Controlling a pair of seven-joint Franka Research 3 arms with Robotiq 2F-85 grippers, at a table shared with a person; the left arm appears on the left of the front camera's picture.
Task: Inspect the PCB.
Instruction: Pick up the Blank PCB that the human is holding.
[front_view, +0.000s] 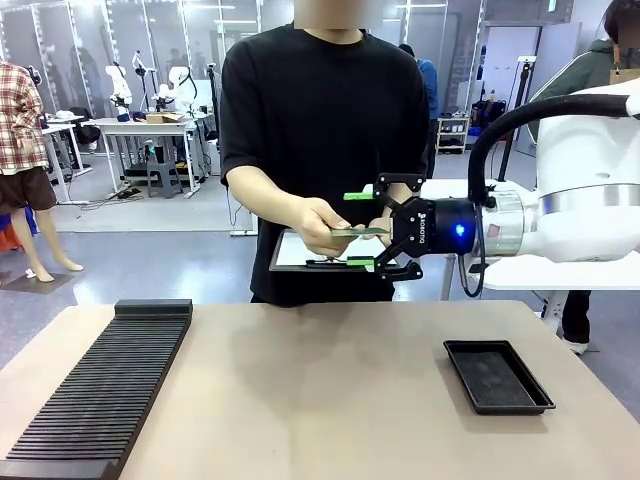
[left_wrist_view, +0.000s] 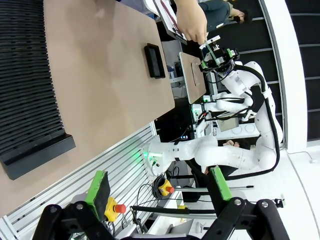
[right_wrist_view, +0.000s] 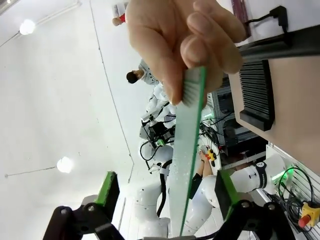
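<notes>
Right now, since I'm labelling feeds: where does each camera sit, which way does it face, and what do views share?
Front view: fixed between the arms, facing across the table at the person; right arm shows, right fingers open around the PCB in the person's hand.
Left wrist view: on the left arm, rolled, looking past open left fingers at table, black tray, right arm.
Right wrist view: on the right arm, looking along its fingers at the edge-on PCB.
Shared: front and right wrist both show hand and PCB.

Right hand aloft — fingers apart
</notes>
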